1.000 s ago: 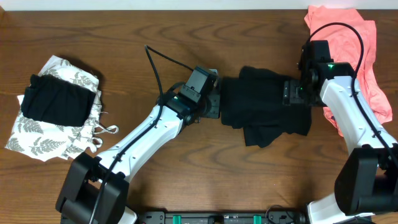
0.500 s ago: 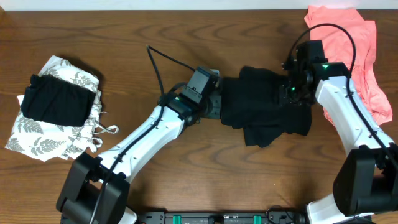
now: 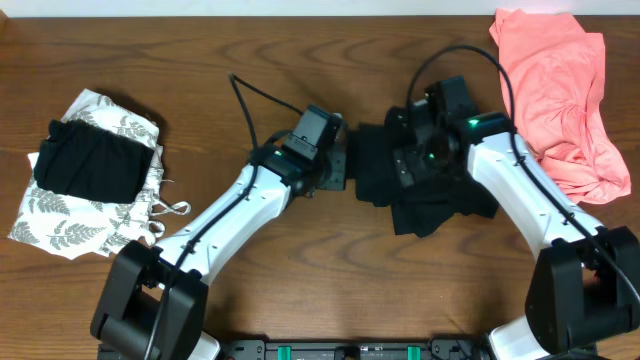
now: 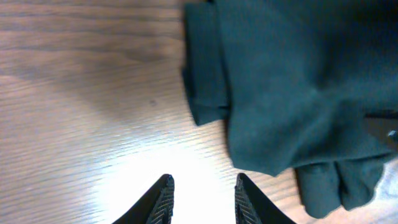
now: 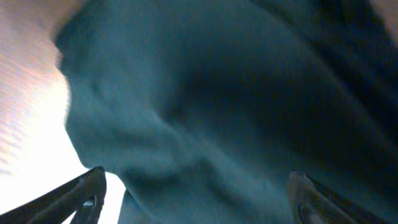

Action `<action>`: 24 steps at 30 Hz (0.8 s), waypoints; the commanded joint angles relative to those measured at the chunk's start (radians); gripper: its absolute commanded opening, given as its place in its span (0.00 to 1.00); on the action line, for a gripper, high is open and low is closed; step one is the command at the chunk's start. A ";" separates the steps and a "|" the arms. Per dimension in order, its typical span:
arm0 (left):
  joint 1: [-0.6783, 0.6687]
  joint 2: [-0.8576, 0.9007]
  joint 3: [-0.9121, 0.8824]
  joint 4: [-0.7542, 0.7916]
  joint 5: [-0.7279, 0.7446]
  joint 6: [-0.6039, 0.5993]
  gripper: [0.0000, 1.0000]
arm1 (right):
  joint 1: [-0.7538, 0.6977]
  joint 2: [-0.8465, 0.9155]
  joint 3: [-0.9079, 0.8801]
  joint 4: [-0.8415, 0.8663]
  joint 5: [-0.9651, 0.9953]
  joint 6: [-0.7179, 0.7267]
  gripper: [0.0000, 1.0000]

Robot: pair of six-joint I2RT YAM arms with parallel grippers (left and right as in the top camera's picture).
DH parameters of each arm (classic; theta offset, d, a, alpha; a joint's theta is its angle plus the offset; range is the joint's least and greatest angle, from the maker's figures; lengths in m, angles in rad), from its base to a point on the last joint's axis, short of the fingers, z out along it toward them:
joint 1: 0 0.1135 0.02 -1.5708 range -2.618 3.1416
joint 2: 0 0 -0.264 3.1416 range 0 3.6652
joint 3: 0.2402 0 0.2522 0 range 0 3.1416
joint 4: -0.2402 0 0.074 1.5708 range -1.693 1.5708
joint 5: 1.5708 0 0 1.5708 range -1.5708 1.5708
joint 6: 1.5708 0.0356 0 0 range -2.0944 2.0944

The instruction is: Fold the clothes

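Overhead view: black shirt lies between the arms, right one nearer

Partly folded, the black shirt (image 3: 372, 172) lies bunched directly beneath the right gripper (image 5: 196, 179), whose jaws are spread wide above the cloth and grip nothing. The left gripper (image 4: 200, 186) is empty too, its fingertips slightly apart over the bare table (image 4: 74, 93). The shirt's rolled edge is just ahead of it and to one side, not touching. The bundle looks slightly longer along the line between the grippers, and the right arm seems better placed for the next fold.
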 commanded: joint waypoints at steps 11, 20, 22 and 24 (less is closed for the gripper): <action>0.122 0.002 0.003 -0.093 -0.008 0.016 0.33 | 0.118 0.110 -0.005 0.098 0.043 0.016 0.91; 0.220 -0.070 0.003 -0.145 -0.008 0.017 0.32 | 0.247 0.150 -0.005 0.189 0.246 0.016 0.92; 0.228 -0.087 0.003 -0.150 -0.008 0.018 0.33 | 0.259 0.169 -0.005 0.212 0.272 0.016 0.92; 0.230 -0.099 0.003 -0.151 -0.008 0.032 0.33 | 0.266 0.195 -0.005 0.235 0.279 0.015 0.92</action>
